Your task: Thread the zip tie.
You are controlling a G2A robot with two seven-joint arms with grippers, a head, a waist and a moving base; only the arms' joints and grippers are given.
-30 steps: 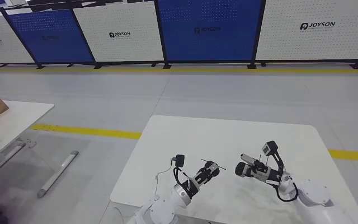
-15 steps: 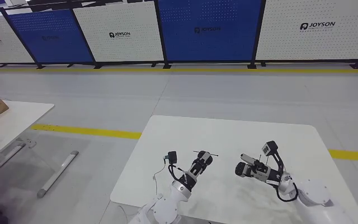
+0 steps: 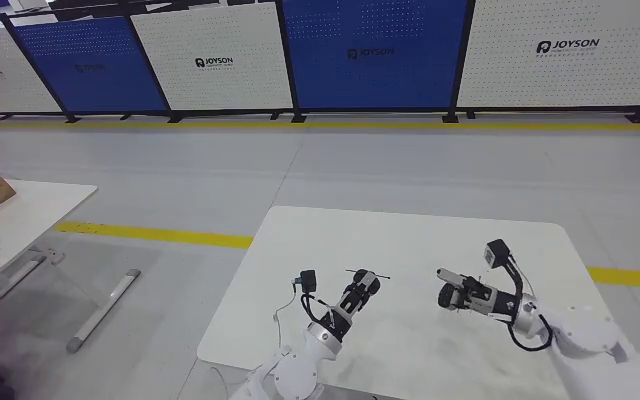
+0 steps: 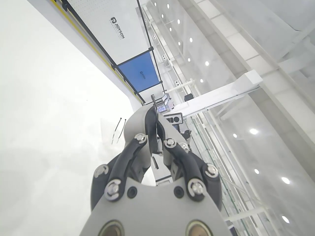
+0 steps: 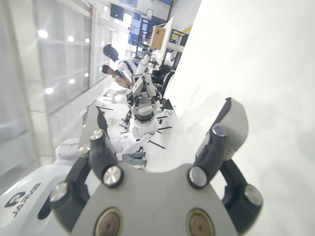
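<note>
Farthest back we see a row of blue and white perforated panels (image 3: 375, 50), with a yellow floor line (image 3: 150, 235) on the grey floor in front of it. The white, round-cornered table (image 3: 420, 235) takes the near middle. The corner of a second white table (image 3: 40, 205) stands well apart to its left.

Over the near part of the table, the right gripper (image 3: 443, 285) hangs with its jaws spread wide, holding nothing. It points toward the left arm and is well apart from it.

The left gripper (image 3: 366, 284) is clamped tight on a thin black plastic zip tie (image 3: 368, 272). The tie sits crosswise at its fingertips above the table, a fine straight strip with both ends sticking out sideways. Two more black zip ties (image 4: 121, 131) lie side by side on the table near that gripper, each straight with a small head at one end.
</note>
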